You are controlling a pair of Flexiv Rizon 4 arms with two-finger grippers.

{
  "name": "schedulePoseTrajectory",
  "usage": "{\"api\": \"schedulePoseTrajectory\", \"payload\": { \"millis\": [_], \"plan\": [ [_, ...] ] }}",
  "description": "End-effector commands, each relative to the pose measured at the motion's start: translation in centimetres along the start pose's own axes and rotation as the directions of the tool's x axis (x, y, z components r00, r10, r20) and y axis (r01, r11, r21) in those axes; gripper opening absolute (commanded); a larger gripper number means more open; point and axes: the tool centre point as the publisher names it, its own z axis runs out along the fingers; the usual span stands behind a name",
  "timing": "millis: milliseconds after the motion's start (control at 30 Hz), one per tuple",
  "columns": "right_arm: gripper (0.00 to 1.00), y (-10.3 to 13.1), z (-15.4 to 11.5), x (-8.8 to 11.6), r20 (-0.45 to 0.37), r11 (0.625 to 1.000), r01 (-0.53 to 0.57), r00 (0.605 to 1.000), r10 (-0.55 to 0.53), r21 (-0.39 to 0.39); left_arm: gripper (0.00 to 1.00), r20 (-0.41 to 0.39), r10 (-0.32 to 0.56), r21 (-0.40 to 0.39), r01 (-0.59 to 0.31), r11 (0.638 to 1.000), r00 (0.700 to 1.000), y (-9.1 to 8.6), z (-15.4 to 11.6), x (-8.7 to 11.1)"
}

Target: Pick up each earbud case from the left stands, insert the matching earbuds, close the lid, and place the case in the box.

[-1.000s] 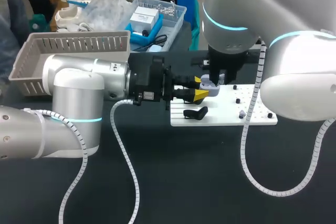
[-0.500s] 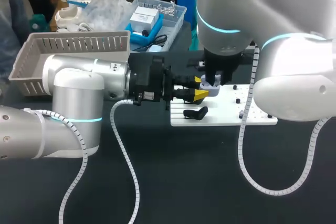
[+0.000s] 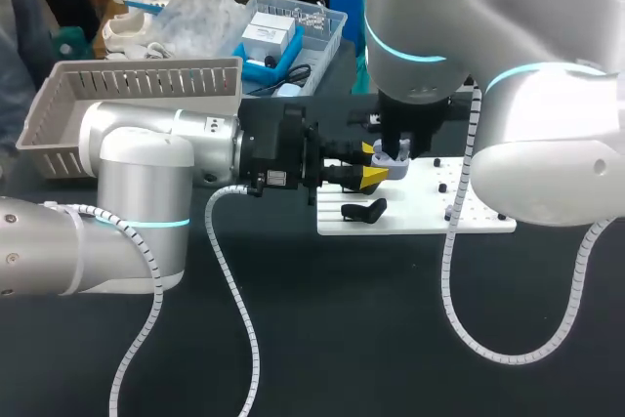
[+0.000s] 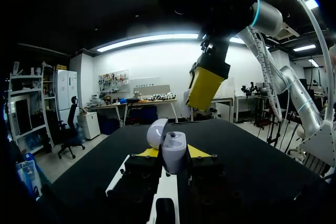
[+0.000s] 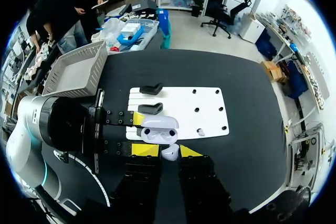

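Sitting open above the white board [image 5: 210, 109], the earbud case [image 5: 159, 128] is clamped from two sides by the yellow tips of the left gripper [image 4: 173, 153], and its lid [image 4: 156, 132] is tilted up. Just over the case, the right gripper [image 5: 168, 150] pinches a small white earbud [image 5: 169, 153] between its fingers. A black stand [image 5: 150, 108] and a second stand [image 5: 151, 88] sit at the board's left end. The grey box [image 5: 73, 69] stands at the far left.

Broad black table [image 3: 342, 339], matte flat top, evenly lit, straight edges, faint soft sheen
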Motion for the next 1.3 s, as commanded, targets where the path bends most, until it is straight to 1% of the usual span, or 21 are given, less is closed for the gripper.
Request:
{"api": "schedulePoseTrajectory", "payload": {
  "millis": [33,67,233,333,567,700,967,1300],
  "plan": [
    [0.00,0.1,0.1,0.0,0.003,1.000,-0.002,1.000,0.002,0.002,0.00,0.001,0.000,-0.001,0.000,1.000,1.000,0.0,0.0,0.0],
    [0.00,0.1,0.1,0.0,0.003,1.000,-0.002,1.000,0.002,0.002,0.00,0.001,0.000,-0.001,0.000,1.000,1.000,0.0,0.0,0.0],
    [0.00,0.3,0.6,-0.7,-0.016,0.989,-0.147,0.989,0.147,0.028,0.00,0.001,0.000,-0.001,0.000,1.000,1.000,0.0,0.0,0.0],
    [0.00,0.3,0.6,-0.9,-0.011,0.981,-0.191,0.981,0.192,0.037,0.00,0.001,0.000,-0.001,0.000,1.000,1.000,0.0,0.0,0.0],
    [0.00,0.8,0.5,-0.4,-0.017,0.987,-0.159,0.987,0.160,0.020,0.00,0.001,0.000,-0.001,0.000,1.000,1.000,0.0,0.0,0.0],
    [0.00,0.5,0.8,-0.2,-0.002,0.990,-0.138,0.990,0.138,0.009,0.00,0.001,0.000,-0.001,0.000,1.000,1.000,0.0,0.0,0.0],
    [0.00,0.0,1.2,-0.3,0.004,0.994,-0.112,0.994,0.112,-0.010,0.00,0.001,0.000,-0.001,0.000,1.000,1.000,0.0,0.0,0.0],
    [0.00,-0.1,1.7,-0.6,0.005,0.996,-0.093,0.996,0.093,0.001,0.00,0.001,0.000,-0.001,0.000,1.000,1.000,0.0,0.0,0.0]
  ]
}}
